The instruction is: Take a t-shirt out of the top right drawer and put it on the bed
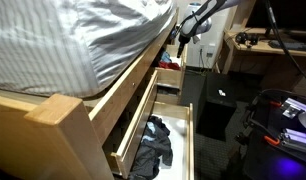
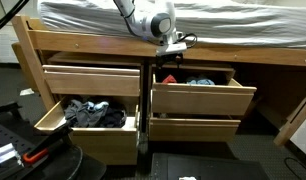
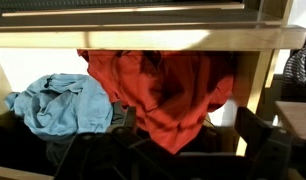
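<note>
The top right drawer (image 2: 198, 97) stands open under the bed (image 2: 193, 15). It holds a red t-shirt (image 2: 169, 78) and a light blue garment (image 2: 201, 82). My gripper (image 2: 173, 44) hangs just above the drawer's left end, over the red t-shirt; it also shows in an exterior view (image 1: 183, 36), with the red t-shirt (image 1: 170, 62) below it. In the wrist view the red t-shirt (image 3: 163, 90) fills the middle between my two dark fingers (image 3: 190, 135), which stand wide apart. The blue garment (image 3: 61, 103) lies to its left.
The wooden bed rail (image 2: 223, 55) runs just above the drawer. The bottom left drawer (image 2: 88, 125) is open with dark clothes in it, and it also shows in an exterior view (image 1: 153, 145). A black box (image 1: 218, 105) and equipment stand on the floor.
</note>
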`<state>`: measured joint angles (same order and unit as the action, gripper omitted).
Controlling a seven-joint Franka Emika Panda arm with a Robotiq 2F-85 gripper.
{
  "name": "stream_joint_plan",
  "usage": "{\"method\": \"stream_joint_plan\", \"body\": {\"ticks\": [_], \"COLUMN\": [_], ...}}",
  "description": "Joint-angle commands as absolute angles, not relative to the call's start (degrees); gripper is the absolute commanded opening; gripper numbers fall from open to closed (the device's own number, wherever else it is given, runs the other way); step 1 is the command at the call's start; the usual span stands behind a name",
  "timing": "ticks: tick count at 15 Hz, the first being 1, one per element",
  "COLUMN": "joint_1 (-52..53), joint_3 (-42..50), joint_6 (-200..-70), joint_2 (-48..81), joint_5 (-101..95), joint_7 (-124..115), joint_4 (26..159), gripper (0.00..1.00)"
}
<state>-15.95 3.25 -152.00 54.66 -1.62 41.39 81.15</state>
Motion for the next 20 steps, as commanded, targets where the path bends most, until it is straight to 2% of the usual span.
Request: {"method": "stream_joint_plan", "body": {"ticks": [1, 9, 10, 14, 20], "joint_1": [-17.0, -17.1, -17.5, -17.5, -15.9], "joint_3": [2.0, 0.3, -0.2, -0.3, 2.6], "joint_6": [-152.8, -151.4, -151.6, -151.6, -158.1], "joint_2": [55.4, 64.4, 61.8, 62.4, 71.2], "joint_5": [-3.6, -3.4, -3.4, -3.4, -4.9], "joint_7": [40.3, 39.5, 40.3, 40.2, 31.6], "joint_4": [80.5, 69.0, 73.1, 72.4, 62.7], "gripper": [1.0, 1.0, 1.0, 1.0, 1.0]}}
